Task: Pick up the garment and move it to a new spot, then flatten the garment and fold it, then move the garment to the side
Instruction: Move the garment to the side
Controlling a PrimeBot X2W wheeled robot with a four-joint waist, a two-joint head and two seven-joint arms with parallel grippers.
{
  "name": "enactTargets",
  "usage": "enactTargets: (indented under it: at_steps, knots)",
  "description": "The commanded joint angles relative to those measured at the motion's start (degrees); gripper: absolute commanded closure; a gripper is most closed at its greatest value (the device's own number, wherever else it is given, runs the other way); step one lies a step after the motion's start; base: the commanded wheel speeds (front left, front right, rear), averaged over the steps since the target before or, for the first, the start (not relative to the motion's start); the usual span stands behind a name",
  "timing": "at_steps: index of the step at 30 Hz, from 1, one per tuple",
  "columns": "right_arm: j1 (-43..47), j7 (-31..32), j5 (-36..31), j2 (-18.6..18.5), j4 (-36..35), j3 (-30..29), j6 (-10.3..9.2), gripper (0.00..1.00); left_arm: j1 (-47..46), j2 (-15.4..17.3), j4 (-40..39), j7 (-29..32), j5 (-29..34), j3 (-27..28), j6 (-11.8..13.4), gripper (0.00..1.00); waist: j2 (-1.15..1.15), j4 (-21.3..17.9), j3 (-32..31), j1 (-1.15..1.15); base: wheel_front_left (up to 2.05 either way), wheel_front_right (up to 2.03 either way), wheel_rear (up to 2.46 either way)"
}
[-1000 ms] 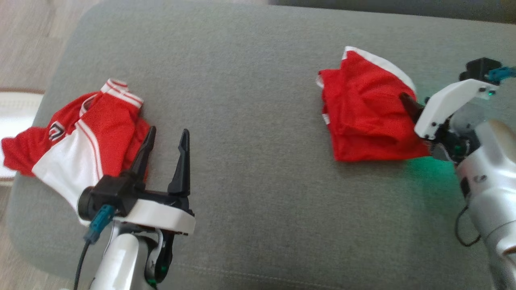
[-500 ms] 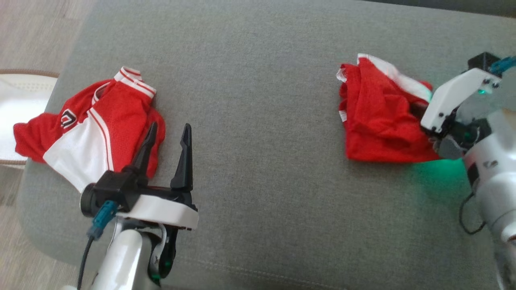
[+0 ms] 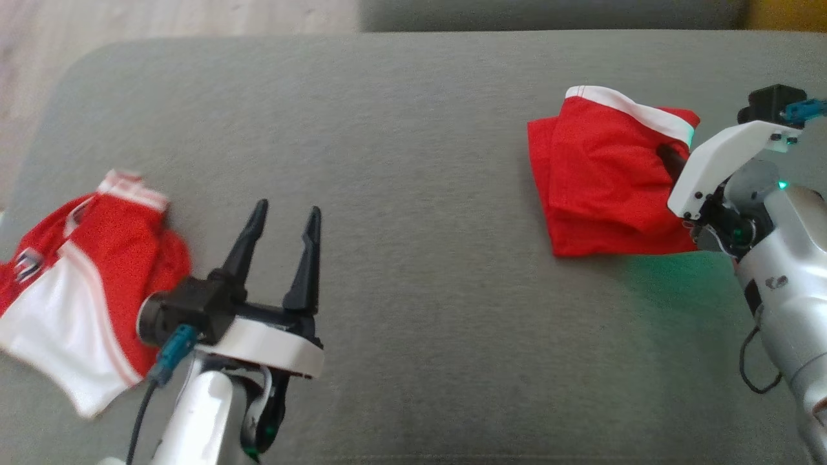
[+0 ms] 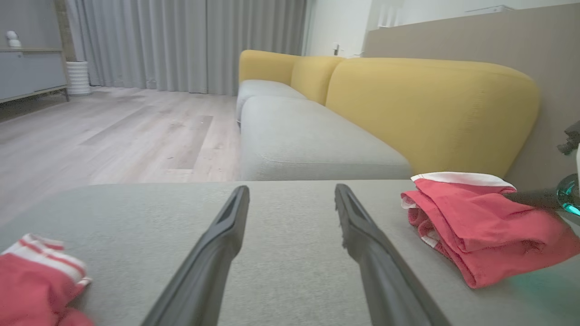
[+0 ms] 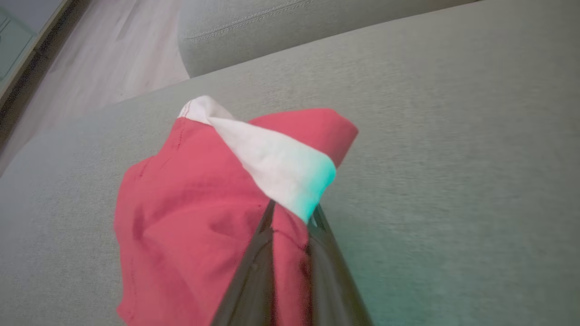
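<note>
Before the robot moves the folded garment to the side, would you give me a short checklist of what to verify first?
1. Right gripper shut on the folded red garment: ok, cloth is pinched between its fingers.
2. Every layer caught in that pinch: cannot tell, the lower layers are hidden.
3. Fold tidy: ok, the layers lie stacked on the grey cushion.
4. Left gripper open and holding nothing: ok.
5. Room to set it down: ok, bare cushion lies between it and the red and white garment on the robot's left.
</note>
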Motion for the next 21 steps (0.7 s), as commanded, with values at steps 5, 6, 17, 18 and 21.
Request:
enactTargets:
  at_steps: [5,6,17,18,21]
  knots:
    - [-0.73,-1.09,1.83,-0.70,-2.61,3.45,0.44,1.00,-2.27,0.24,-0.78,-0.69,0.40,-1.29,-2.44,0.00,0.00,-9.56,-2.24,0.00,0.00,0.00,0.00]
    - [-0.77,-1.23,2.14,-0.79,-2.70,4.02,0.44,1.00,-2.59,0.24,-0.42,-0.69,0.43,-2.05,-2.77,0.00,0.00,-10.58,-2.13,0.00,0.00,0.00,0.00]
    - [-2.88,-3.25,6.08,-3.35,-4.72,9.81,0.44,1.00,-7.64,0.24,2.77,-0.69,0.35,-9.07,-4.12,0.00,0.00,-15.94,3.62,0.00,0.00,0.00,0.00]
    - [-3.49,-3.61,6.09,-4.20,-5.06,10.55,0.44,1.00,-8.20,0.24,2.92,-0.69,0.51,-9.36,-4.16,0.00,0.00,-15.80,4.62,0.00,0.00,0.00,0.00]
    - [-5.79,-4.87,5.92,-6.87,-5.69,12.72,0.44,1.00,-9.62,0.51,3.33,-0.69,0.92,-9.74,-4.22,0.00,0.00,-15.28,7.62,0.00,0.00,0.00,0.00]
